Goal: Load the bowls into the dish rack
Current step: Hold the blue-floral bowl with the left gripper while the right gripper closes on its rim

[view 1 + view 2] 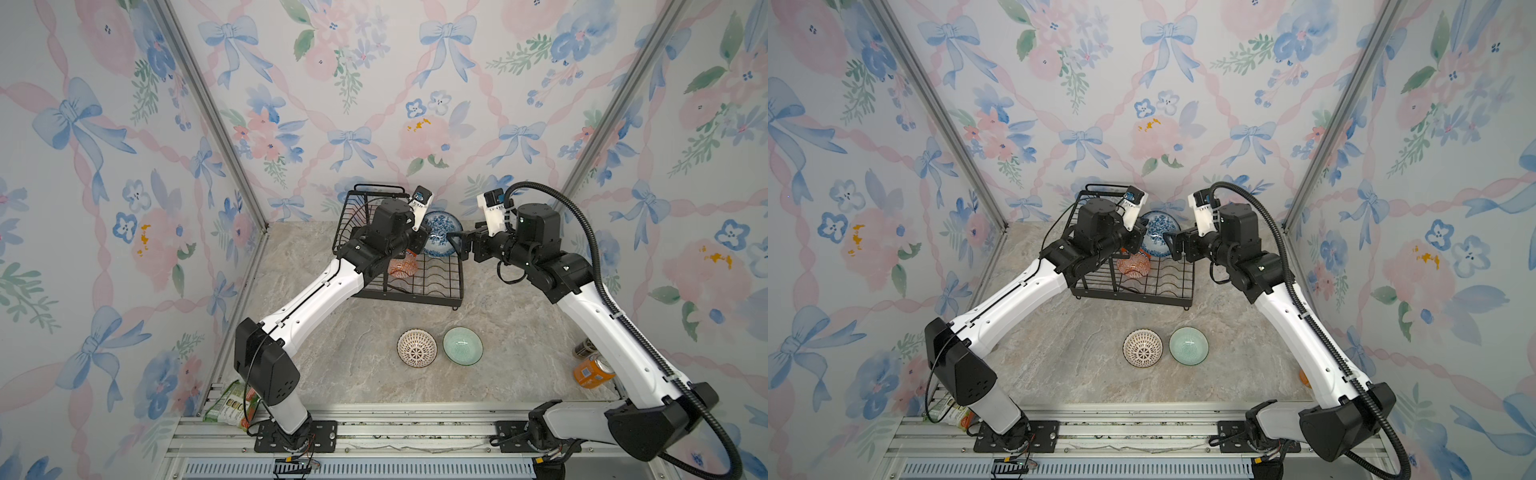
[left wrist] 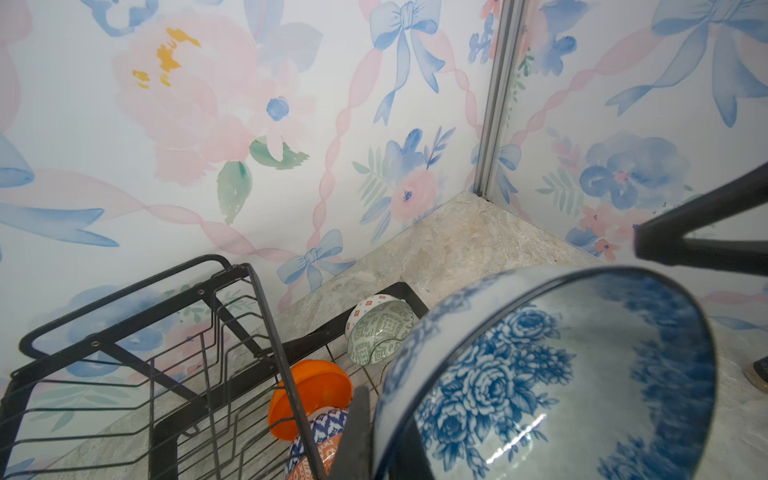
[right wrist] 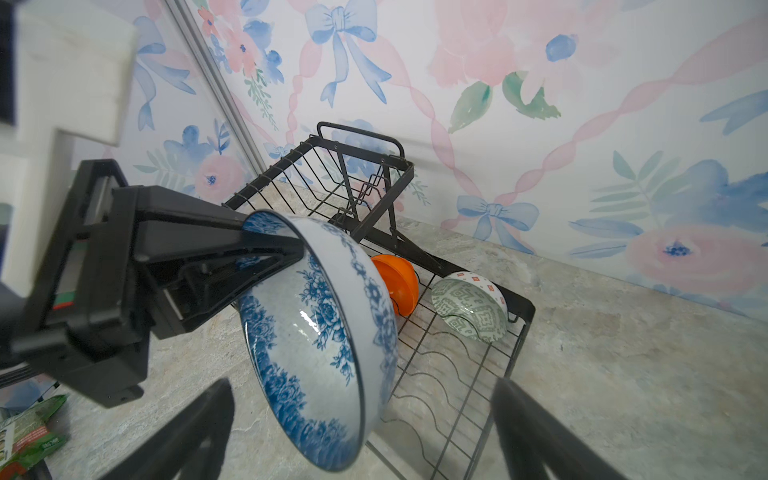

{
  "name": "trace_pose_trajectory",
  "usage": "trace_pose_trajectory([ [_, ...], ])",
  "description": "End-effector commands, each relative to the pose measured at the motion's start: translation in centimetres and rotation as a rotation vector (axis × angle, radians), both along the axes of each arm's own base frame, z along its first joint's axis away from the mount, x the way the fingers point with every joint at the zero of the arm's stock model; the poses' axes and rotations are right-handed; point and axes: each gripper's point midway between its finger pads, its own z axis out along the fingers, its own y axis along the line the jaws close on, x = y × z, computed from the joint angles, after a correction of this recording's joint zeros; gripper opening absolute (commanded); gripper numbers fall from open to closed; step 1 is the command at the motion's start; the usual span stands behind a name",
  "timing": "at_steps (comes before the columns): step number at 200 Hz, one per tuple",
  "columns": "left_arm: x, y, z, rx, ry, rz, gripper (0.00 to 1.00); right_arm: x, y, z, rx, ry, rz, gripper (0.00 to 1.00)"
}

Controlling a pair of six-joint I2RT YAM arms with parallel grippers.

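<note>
My left gripper [image 2: 380, 449] is shut on the rim of the blue-white floral bowl [image 2: 561, 374], one finger inside and one outside. In both top views the bowl [image 1: 442, 232] [image 1: 1158, 232] hangs tilted on edge over the back right of the black wire dish rack [image 1: 415, 286] [image 1: 1154, 286]. My right gripper [image 3: 361, 415] is open just to the bowl's right, its fingers [image 3: 199, 415] wide apart and clear of the bowl [image 3: 316, 353]. In the rack stand a plain orange bowl [image 3: 395, 282], a grey-green patterned bowl [image 3: 469, 307] and an orange-white patterned bowl [image 1: 402, 266].
A white bowl with brown lattice [image 1: 417, 348] and a pale mint bowl [image 1: 462, 345] sit side by side on the marble table in front of the rack. An orange labelled container [image 1: 592, 372] and a small jar [image 1: 584, 348] lie under my right arm. A green packet [image 1: 228, 403] is at the front left.
</note>
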Motion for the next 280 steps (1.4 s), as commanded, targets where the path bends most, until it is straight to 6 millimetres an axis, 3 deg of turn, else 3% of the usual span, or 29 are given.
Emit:
trace_pose_trajectory([
  [1, 0.3, -0.8, 3.6, -0.067, -0.083, -0.037, 0.0, 1.0, -0.5, 1.9, 0.046, -0.023, -0.072, 0.96],
  [28, 0.5, -1.1, 3.8, -0.072, -0.087, -0.043, 0.0, 1.9, -1.0, 1.6, 0.046, -0.021, -0.124, 0.92],
  [65, 0.6, -1.2, 3.8, -0.08, -0.085, -0.045, 0.0, 2.6, -0.9, 1.1, 0.077, 0.002, -0.127, 0.69],
  [97, 0.5, -1.5, 3.8, -0.092, -0.081, -0.06, 0.0, 3.1, -0.5, 0.6, 0.084, 0.017, -0.124, 0.65],
  [111, 0.5, -1.6, 3.9, -0.095, -0.079, -0.061, 0.0, 3.4, -0.4, 0.4, 0.083, 0.021, -0.128, 0.57],
  [146, 0.4, -1.8, 3.7, -0.099, -0.073, -0.071, 0.0, 3.7, -0.6, 0.2, 0.078, 0.023, -0.145, 0.47],
  [208, 0.0, -2.3, 3.3, -0.112, -0.056, -0.1, 0.0, 3.3, -0.7, 0.4, 0.073, 0.018, -0.151, 0.01],
  [271, -1.8, -1.6, 2.4, -0.113, -0.022, -0.126, 0.0, 2.3, -1.1, 0.6, 0.054, -0.002, -0.152, 0.0],
  [280, -2.1, -1.2, 2.1, -0.11, -0.015, -0.121, 0.11, 2.2, -1.2, 0.6, 0.049, -0.007, -0.151, 0.0],
])
